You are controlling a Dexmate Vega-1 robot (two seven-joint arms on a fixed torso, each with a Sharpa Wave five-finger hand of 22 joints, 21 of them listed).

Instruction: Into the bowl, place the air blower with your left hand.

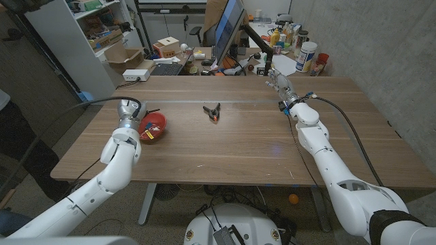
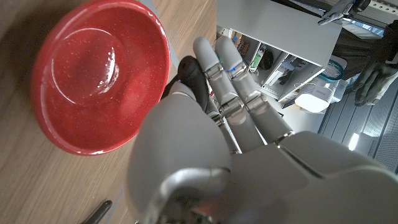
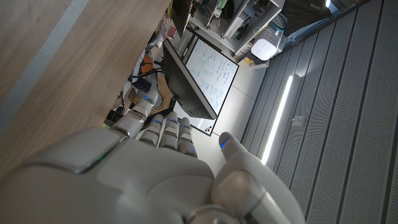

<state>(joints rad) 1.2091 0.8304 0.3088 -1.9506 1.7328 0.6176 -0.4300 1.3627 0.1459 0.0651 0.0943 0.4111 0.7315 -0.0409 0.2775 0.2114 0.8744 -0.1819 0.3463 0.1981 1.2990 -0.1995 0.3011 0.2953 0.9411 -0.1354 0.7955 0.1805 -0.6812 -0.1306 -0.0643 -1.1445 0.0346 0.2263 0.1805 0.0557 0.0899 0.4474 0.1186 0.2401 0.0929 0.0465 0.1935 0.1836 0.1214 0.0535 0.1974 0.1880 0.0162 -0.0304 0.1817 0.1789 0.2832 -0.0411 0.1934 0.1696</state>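
Note:
A red bowl (image 1: 157, 124) stands on the left part of the table, and its inside (image 2: 93, 74) looks bare in the left wrist view. My left hand (image 1: 129, 111) is just beside the bowl's left rim. Its fingers (image 2: 233, 81) are curled around a black rounded thing, the air blower (image 2: 188, 76), held close to the bowl's edge. A thin dark tip (image 1: 152, 110) sticks out from the hand over the bowl's far side. My right hand (image 1: 281, 86) hangs near the table's far right with its fingers (image 3: 163, 129) stretched out and nothing in them.
A black clamp lies near the middle of the table. A small yellow and blue thing (image 1: 144, 135) sits at the bowl's near rim. Behind the far edge are a monitor (image 1: 228, 27), bottles and boxes. A person's sleeve (image 1: 13, 136) shows at the left.

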